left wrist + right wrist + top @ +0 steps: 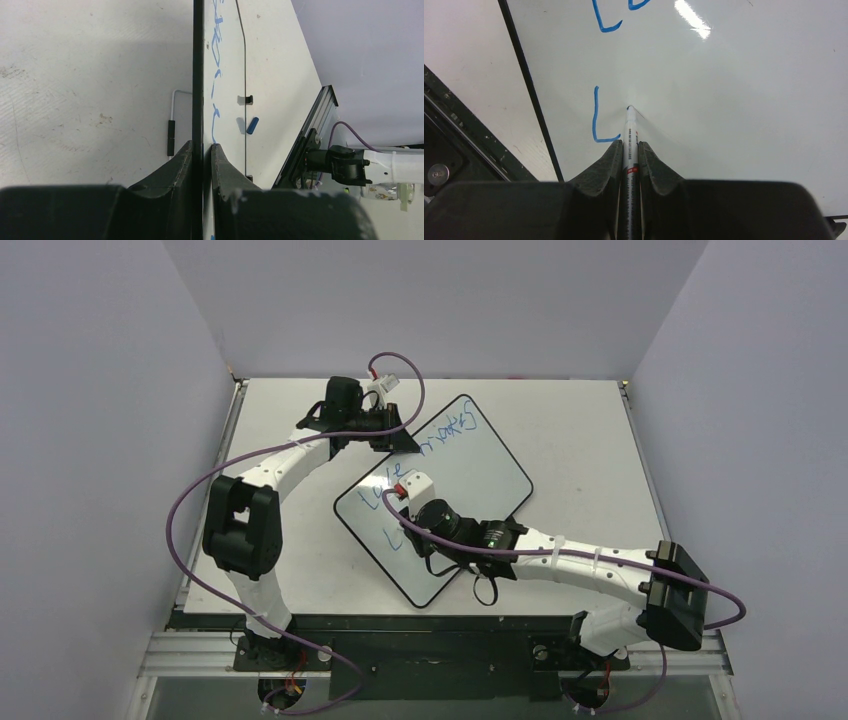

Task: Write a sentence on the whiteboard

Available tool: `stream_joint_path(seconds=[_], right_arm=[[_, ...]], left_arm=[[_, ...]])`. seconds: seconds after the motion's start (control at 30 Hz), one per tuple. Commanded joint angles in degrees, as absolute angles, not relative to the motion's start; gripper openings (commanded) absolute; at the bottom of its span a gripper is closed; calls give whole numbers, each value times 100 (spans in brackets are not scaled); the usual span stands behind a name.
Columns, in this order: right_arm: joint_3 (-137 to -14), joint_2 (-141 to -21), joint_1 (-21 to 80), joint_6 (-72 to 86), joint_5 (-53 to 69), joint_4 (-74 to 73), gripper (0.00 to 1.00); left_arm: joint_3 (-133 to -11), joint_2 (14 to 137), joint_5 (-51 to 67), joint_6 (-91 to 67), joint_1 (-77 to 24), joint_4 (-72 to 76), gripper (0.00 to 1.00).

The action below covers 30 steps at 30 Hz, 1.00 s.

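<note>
The whiteboard [480, 475] lies at a slant in the middle of the table. The sentence [445, 435] in blue runs along its upper part as one slanted line. Below it a lone blue "L" [599, 117] starts a second line. My left gripper [395, 440] is shut on the board's far-left rim [198, 75], one finger on each face. My right gripper [629, 144] is shut on a white marker [629, 130] near the board's left corner. The marker's tip touches the board just right of the "L".
A blue marker cap [253, 125] lies on the table by the board's near-right edge. A wire stand [175, 95] shows under the board. The metal rail [440, 650] carrying the arm bases runs along the near edge. Grey walls enclose the table on three sides.
</note>
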State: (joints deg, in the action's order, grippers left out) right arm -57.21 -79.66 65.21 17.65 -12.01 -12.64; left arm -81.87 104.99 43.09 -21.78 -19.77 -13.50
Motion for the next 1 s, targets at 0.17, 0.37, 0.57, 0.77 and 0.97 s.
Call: stream_joint_path(seconds=[0.17, 0.37, 0.57, 0.77, 0.97], right_arm=[[-5581, -7880, 6491, 1960, -1175, -1111, 0], [-5382, -7684, 6524, 2015, -1181, -1243, 0], [-5375, -7632, 6547, 1935, -1158, -1404, 0], [-5693, -7473, 6552, 1858, -1153, -1582, 0], [-6018, -7320, 6552, 1806, -1039, -1580, 0]], left_arm=[[-8150, 10312, 4058, -1806, -2126, -1362, 0], [-8188, 10319, 4062, -1807, -2127, -1376, 0], [-8191, 10314, 4057, -1811, -2127, -1387, 0], [-8184, 10302, 4059, -1803, -2127, -1403, 0], [-8191, 10290, 4050, -1791, -2127, -1424, 0]])
